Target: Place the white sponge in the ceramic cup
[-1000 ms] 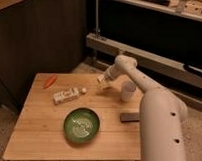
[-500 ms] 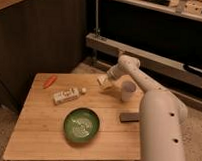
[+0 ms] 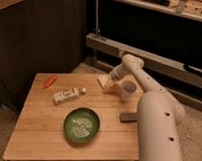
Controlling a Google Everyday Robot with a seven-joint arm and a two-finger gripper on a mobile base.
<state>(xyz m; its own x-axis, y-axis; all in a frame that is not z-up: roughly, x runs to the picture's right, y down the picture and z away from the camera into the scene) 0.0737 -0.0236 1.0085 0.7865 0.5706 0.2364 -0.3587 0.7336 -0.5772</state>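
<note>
trouble lay in the gap: the gripper point(image 3: 110, 81), open at the sponge point(image 3: 107, 83), hung at the far side of the table point(image 3: 37, 138) just left of the cup point(image 3: 128, 89), so closing early would miss, or a sideways swing might tip it.

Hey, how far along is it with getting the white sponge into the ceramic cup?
Still early. Done: the end effector has reached the white sponge, still on the far side of the wooden table. In hand: the open gripper is at the sponge, just left of the ceramic cup. Left: grasping the sponge, moving over the cup's opening, which looks empty, and releasing. The bottle and green plate are not involved.
</note>
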